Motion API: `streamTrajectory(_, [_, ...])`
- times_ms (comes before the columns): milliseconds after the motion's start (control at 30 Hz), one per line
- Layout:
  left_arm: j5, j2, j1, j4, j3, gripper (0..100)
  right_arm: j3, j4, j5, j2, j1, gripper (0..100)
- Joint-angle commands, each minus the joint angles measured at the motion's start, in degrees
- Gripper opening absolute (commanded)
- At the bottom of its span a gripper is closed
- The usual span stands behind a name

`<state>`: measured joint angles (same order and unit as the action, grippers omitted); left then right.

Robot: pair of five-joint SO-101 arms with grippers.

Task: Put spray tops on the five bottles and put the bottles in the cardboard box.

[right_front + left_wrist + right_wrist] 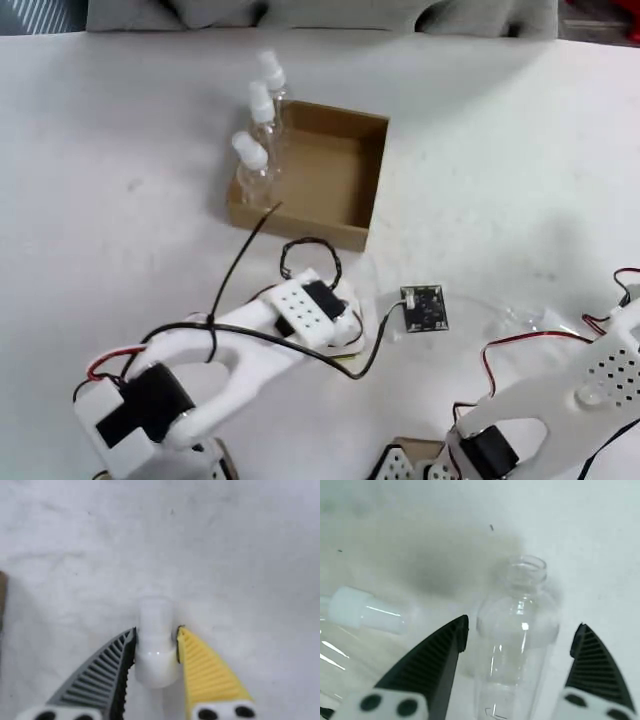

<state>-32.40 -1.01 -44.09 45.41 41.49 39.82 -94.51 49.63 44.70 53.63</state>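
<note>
While the left gripper (156,636) pinches a white spray top (156,647), the top sits between the grey finger (102,677) and the yellow finger (207,672), both pressed against its sides above the white table (225,540). A clear bottle (517,645) with an open, uncapped neck sits between the fingers of the right gripper (521,627), which are spread wide and do not touch it; whether this bottle stands or lies cannot be told. A second white spray top (362,611) lies on the table beside it.

Seen from the high view, three capped bottles (255,165) stand in a row along one side wall of the cardboard box (375,170). The left arm (240,345) extends toward the table centre, just short of the box. The right arm (560,400) sits at the near right edge. A small black circuit board (423,307) on wires lies between the arms.
</note>
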Motion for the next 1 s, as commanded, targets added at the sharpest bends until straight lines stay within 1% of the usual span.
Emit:
streamTrajectory(0, [-0.7, -3.6, 0.7, -1.2, 0.1, 4, 2.4, 1.8, -0.7, -2.2, -0.8, 29.7])
streamTrajectory(267, [-0.7, -3.6, 0.7, -1.2, 0.1, 4, 2.1, 1.6, -0.9, -2.2, -0.7, 29.7])
streamTrajectory(367, [-0.7, -3.6, 0.7, -1.2, 0.1, 4, 2.2, 1.7, -2.1, -2.2, -0.7, 29.6])
streamTrajectory(533, [-0.7, -3.6, 0.7, -1.2, 0.1, 4, 1.9, 1.7, -2.2, -2.1, -1.5, 19.7])
streamTrajectory(733, [-0.7, -3.6, 0.7, -1.2, 0.1, 4, 2.0, 1.7, -2.3, -2.1, -1.7, 16.6])
streamTrajectory(900, [-0.7, -3.6, 0.7, -1.2, 0.1, 4, 2.6, 1.7, -2.5, -2.7, -1.6, 5.8])
streamTrajectory(967, [-0.7, -3.6, 0.7, -1.2, 0.1, 4, 5.0, 1.4, -4.0, -2.7, -1.6, 4.5])
